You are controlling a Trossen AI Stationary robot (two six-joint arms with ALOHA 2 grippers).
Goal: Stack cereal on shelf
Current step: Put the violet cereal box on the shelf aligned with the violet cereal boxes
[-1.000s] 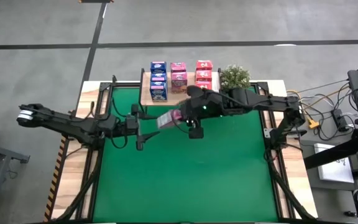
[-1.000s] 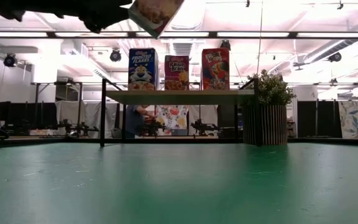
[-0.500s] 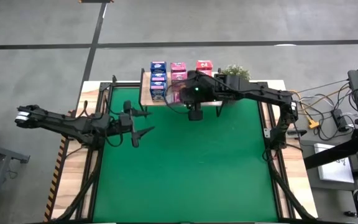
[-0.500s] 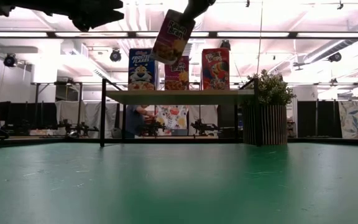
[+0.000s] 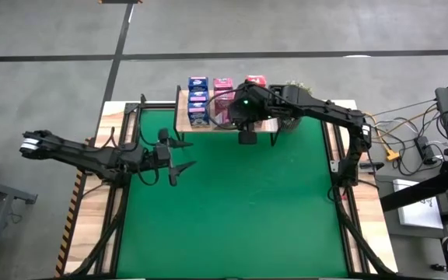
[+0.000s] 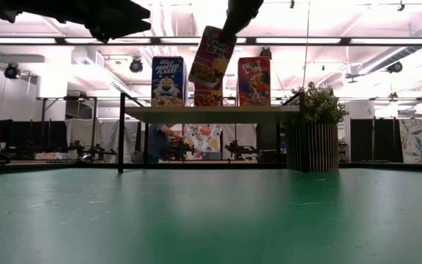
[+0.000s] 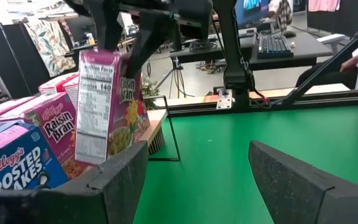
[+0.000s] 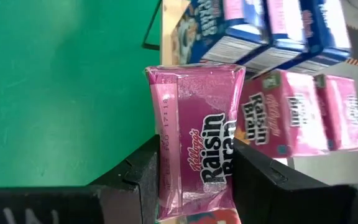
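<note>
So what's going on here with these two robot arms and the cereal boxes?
The right gripper holds a pink Raisin Bran box in the air, tilted, above the wooden shelf at the far edge of the green mat. Other cereal boxes already stand in rows on the shelf, blue Frosted Flakes beside pink Raisin Bran. The left gripper waits open and empty over the mat's left side.

Bright overhead ceiling lights (image 6: pixel 196 40), glare; near mat (image 6: pixel 211 227) soft-focus.
</note>
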